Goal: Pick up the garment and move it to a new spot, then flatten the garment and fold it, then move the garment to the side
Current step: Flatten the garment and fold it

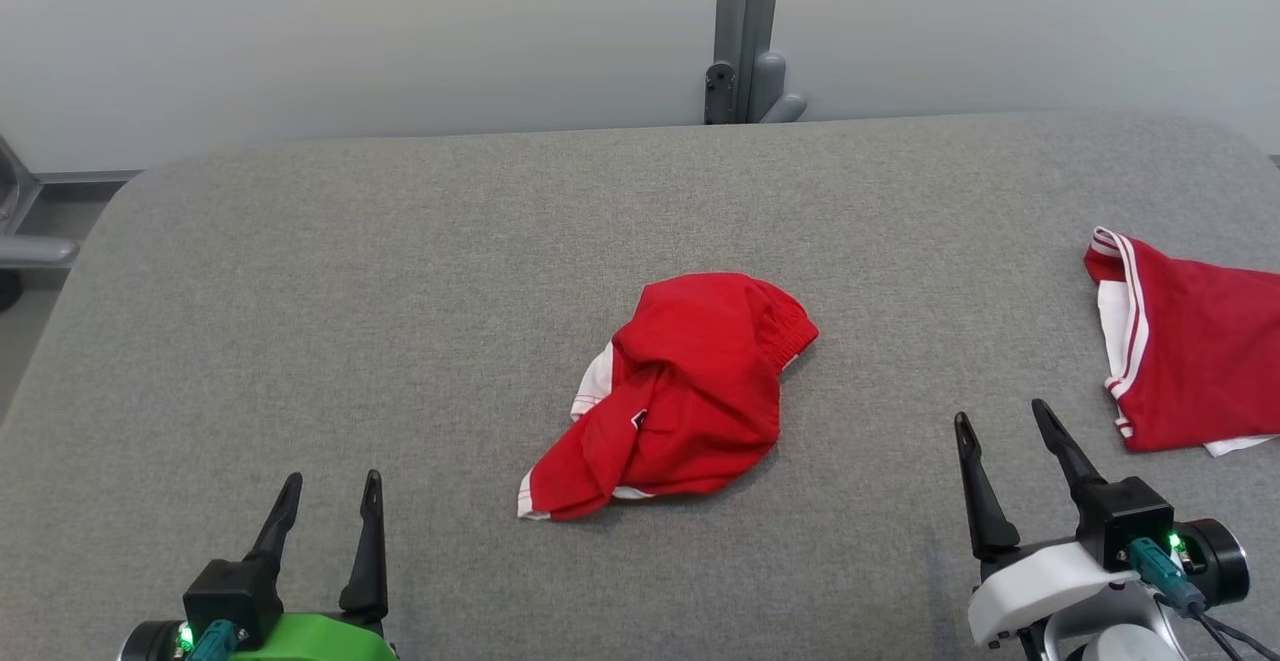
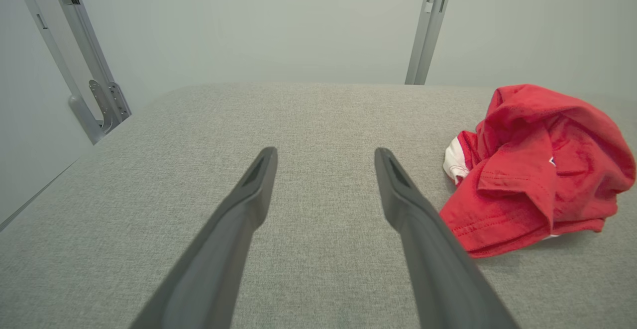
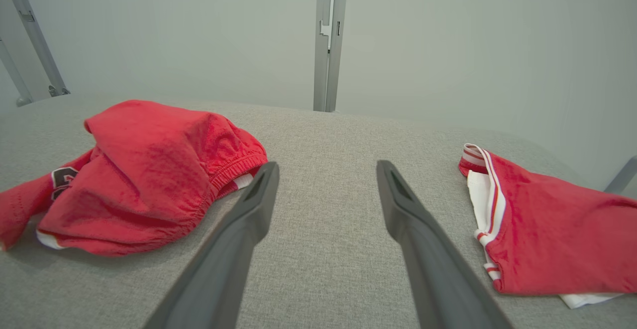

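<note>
Red crumpled garment with white trim [image 1: 680,396] lies bunched in the middle of the grey woven surface [image 1: 400,291], untouched. Left gripper [image 1: 332,481] and right gripper [image 1: 1000,409] flank it nearer the robot, jaws spread and empty, likely poised for pickup. A flatter red-and-white garment [image 1: 1190,351] sits far right, probably set aside.

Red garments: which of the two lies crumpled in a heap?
The red shorts in the middle of the grey table; the other red garment, at its right edge, lies flat.
</note>
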Robot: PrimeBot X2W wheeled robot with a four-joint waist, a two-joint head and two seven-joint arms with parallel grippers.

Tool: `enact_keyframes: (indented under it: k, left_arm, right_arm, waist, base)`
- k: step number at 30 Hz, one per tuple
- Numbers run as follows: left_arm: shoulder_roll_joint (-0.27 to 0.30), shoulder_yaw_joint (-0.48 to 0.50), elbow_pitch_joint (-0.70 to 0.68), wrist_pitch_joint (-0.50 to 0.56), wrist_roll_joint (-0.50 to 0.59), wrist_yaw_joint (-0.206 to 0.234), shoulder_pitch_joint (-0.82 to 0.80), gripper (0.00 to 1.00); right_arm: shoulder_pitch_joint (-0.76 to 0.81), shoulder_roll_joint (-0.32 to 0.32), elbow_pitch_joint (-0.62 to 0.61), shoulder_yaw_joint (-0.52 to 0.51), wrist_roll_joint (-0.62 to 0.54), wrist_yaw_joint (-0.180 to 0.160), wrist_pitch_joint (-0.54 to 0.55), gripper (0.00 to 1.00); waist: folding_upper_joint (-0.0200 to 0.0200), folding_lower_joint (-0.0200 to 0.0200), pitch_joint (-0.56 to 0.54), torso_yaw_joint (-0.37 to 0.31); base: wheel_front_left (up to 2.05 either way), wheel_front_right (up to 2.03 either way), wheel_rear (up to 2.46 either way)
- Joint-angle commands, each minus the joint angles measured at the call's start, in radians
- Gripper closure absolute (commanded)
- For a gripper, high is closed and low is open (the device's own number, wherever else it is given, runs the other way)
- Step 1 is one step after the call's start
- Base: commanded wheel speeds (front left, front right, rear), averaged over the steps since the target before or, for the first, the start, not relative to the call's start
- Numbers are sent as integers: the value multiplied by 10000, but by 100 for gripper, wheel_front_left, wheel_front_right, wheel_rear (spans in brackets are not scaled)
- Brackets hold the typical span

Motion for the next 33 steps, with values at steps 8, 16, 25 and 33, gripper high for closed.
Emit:
enact_keyframes:
  k: [8, 16, 25, 33]
  left_arm:
    - [114, -72, -4, -24, 6, -26, 54, 0]
    - [636, -2401, 1046, 93, -833, -5, -616, 0]
    - [1149, -5150, 2083, 303, -1839, -4, -2022, 0]
    - [1220, -4837, 2939, 95, -1761, 432, -2775, 0]
  right_arm:
    - [-31, -9, -76, -25, 62, -19, -3, 0]
    - [-522, -9, -160, 136, -54, -19, -3, 0]
    - [-1131, -9, -337, 203, 63, -19, -3, 0]
    - [-1227, -7, -361, 129, 204, -19, -3, 0]
  waist:
    - [108, 0, 75, -18]
    - [108, 0, 723, -402]
    - [108, 0, 1596, -1481]
    - [108, 0, 1815, -1995]
  base:
    - [0, 0, 0]
    - [0, 0, 0]
    - [0, 0, 0]
    - [0, 0, 0]
